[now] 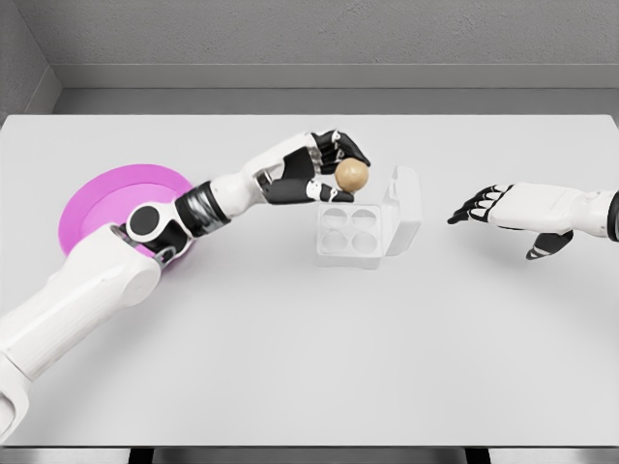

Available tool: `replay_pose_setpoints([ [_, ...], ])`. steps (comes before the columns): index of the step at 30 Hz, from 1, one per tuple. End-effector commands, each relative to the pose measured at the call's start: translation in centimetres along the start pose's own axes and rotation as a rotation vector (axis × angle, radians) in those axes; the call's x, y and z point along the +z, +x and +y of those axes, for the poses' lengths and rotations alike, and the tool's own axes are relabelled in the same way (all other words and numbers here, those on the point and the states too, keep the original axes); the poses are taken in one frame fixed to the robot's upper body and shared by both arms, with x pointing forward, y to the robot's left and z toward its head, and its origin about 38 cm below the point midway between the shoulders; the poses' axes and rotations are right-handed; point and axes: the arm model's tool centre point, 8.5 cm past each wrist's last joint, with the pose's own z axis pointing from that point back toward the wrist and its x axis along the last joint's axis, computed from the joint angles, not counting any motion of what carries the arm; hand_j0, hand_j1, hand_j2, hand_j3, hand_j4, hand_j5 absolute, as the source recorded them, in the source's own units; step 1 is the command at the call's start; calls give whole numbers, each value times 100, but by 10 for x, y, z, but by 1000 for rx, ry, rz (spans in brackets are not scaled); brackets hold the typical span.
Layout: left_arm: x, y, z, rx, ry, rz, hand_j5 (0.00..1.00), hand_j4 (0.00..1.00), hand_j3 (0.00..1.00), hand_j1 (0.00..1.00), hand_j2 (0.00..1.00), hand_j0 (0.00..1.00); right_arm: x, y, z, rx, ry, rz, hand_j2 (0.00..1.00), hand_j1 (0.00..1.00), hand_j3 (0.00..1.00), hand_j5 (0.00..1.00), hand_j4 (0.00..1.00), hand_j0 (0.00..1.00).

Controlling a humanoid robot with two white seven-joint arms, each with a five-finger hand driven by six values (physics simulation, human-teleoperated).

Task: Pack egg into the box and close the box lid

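Observation:
A tan egg is held in my left hand, whose fingers are curled around it just above the far left corner of the white egg box. The box sits mid-table with four round cups showing, none of them holding an egg. Its lid stands open, tilted up on the right side. My right hand hovers to the right of the box, apart from the lid, fingers stretched out flat and holding nothing.
A magenta plate lies at the left of the white table, partly hidden behind my left forearm. A grey wall runs along the table's far edge.

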Motion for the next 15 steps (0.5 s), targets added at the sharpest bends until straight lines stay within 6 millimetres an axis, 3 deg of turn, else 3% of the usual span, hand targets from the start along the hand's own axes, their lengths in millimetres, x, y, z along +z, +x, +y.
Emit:
replay_pose_setpoints([
  [1,-1,-10,-1,29,13,29,37,37,37,37,37,37,1,0,0,-4,-2,1,100,100,100,100,100,100],
  [6,-1,-23,-1,54,20,77,38,38,38,38,38,38,1,0,0,-4,-2,1,100,100,100,100,100,100],
  [15,-5,-24,1,49,17,79,38,38,38,38,38,38,1,0,0,-3,-2,0,100,100,100,100,100,100],
])
